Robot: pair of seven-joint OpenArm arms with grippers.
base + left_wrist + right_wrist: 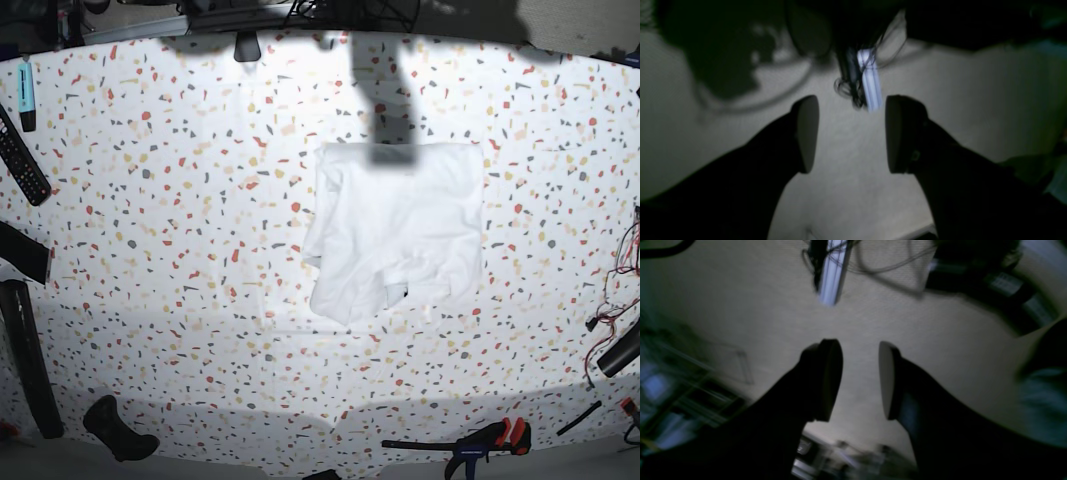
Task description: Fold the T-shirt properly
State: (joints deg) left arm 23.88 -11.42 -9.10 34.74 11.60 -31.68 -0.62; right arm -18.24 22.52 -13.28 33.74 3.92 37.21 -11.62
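The white T-shirt point(400, 225) lies on the speckled tabletop point(180, 250), right of centre, bunched into a rough rectangle with a sleeve flap at its lower left. Neither arm shows in the base view. Both wrist cameras point down at a pale surface. My left gripper point(851, 133) is open, its two dark fingers point(806, 133) well apart with nothing between them. My right gripper point(858, 380) is also open and holds nothing, with a narrower gap between its pads point(830, 380). The T-shirt is out of sight in both wrist views.
Remote controls point(20, 155) and a marker point(27, 95) lie along the table's left edge. A black handle point(118, 430) sits at the front left. A clamp point(490, 440) rests at the front right, and cables point(620, 300) trail at the right edge.
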